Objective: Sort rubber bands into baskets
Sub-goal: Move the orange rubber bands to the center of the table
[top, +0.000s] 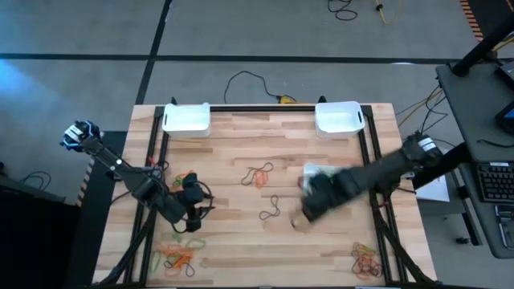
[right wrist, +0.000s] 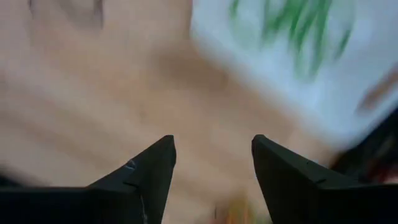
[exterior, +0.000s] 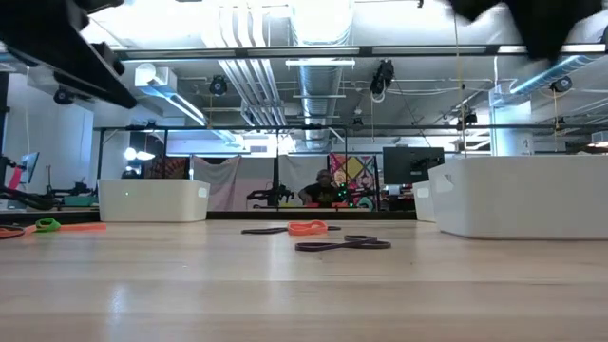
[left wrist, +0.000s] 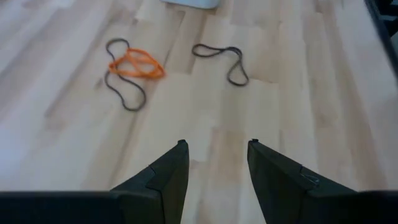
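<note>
The table (top: 241, 160) is made of light wood. Two white baskets sit at its far edge, the left basket (top: 186, 119) and the right basket (top: 337, 117). A third basket (top: 315, 172) sits near the middle right, partly hidden under the right arm. In the right wrist view this third basket (right wrist: 292, 68) has green rubber bands (right wrist: 298, 25) in it, but the view is blurry.

The right gripper (right wrist: 213, 163) is above the wood just beside that basket. Its two fingers are apart and nothing is between them.

The left gripper (left wrist: 216, 163) hangs over bare wood on the left side of the table. Its fingers are apart too, and they hold nothing. Ahead of it lie an orange band (left wrist: 135, 64) tangled with a dark band (left wrist: 121, 84), and another dark band (left wrist: 224, 59) just beside them.

More rubber bands lie in small piles near the front left corner (top: 178, 255), the front right corner (top: 366, 261) and the left side (top: 186, 176).
</note>
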